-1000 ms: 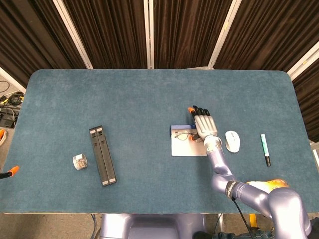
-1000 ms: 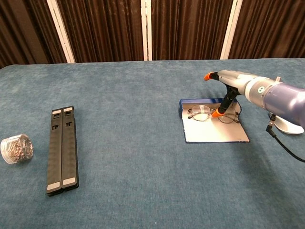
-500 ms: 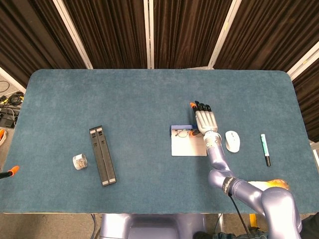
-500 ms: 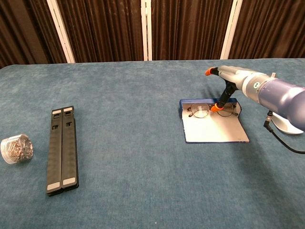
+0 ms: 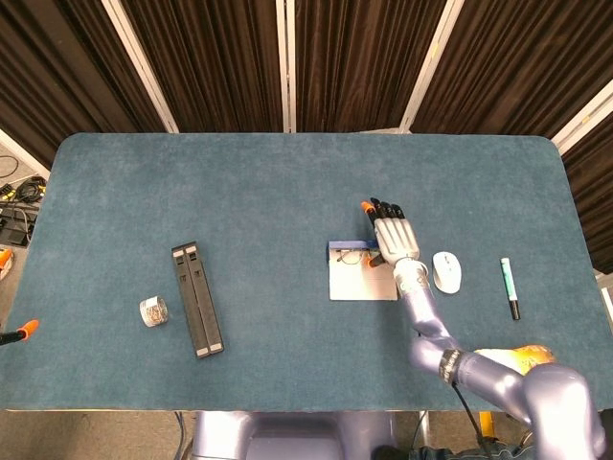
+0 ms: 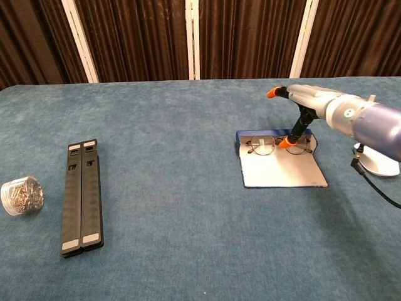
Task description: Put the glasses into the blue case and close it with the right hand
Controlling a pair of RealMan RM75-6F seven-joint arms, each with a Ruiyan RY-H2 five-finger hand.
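Step in hand: seating the glasses (image 6: 277,145) in the blue case (image 6: 282,168), judged from how they lie at its far edge.
Doing it well: press lightly, so the thin wire frame does not bend; check both lenses sit inside the far tray before folding the near flap over.
Near flap: the pale lining lies flat and open on the counter (image 6: 188,207), facing up, blue edge showing around it.
Glasses: round lenses, thin dark wire frame, lying across the far end of the case, just behind the flap.
Right hand (image 6: 305,100): above the glasses' right side, fingers (image 5: 384,213) stretched forward and apart, 1 orange-tipped thumb reaching down to the frame; whether it presses or pinches I cannot tell.
Left hand: only an orange-tipped finger visible, at the left edge of the head view.
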